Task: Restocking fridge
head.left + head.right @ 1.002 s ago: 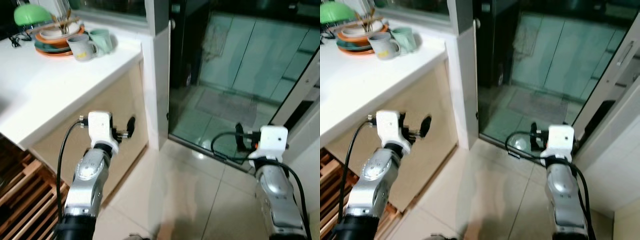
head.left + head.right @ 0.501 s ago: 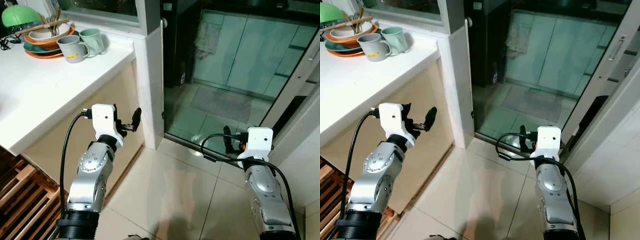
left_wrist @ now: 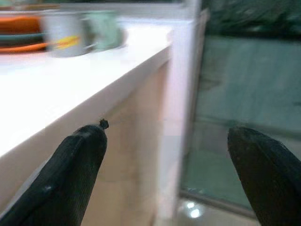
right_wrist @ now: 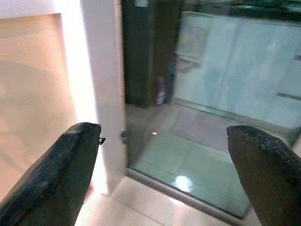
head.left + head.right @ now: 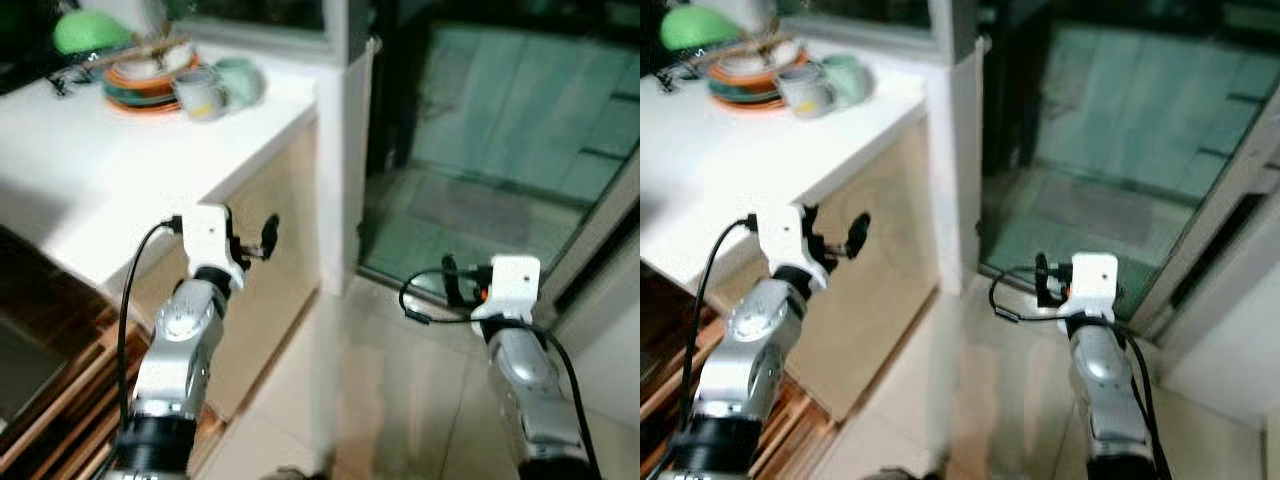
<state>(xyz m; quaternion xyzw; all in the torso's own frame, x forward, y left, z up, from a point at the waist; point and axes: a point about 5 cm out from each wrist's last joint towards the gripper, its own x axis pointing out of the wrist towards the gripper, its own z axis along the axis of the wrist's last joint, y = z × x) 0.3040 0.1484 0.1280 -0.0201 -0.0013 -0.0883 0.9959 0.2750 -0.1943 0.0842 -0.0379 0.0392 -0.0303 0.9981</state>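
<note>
White counter (image 5: 130,170) with stacked dishes (image 5: 140,80) and 2 mugs (image 5: 215,88) lies beyond the left gripper (image 3: 174,174); both it and the right gripper (image 4: 164,174) are spread wide, empty.

Hard, glossy surfaces around brushed-metal arms

The white countertop (image 5: 120,180) is smooth with a soft sheen, above a matt beige cabinet panel (image 5: 285,270). The floor tiles (image 5: 400,400) are pale and polished, catching light. The glass door (image 5: 500,150) is glossy and reflective, set beside a smooth white painted pillar (image 5: 345,160). The stacked plates (image 5: 140,85) and two mugs (image 5: 215,88) look like glazed ceramic. Slatted wood (image 5: 50,420) low at the left looks bare and matt. Both arms (image 5: 180,340) are brushed silver metal with white plastic wrist housings; the left gripper (image 3: 174,169) and right gripper (image 4: 164,165) have matt black, finely textured fingers (image 3: 70,174).
</note>
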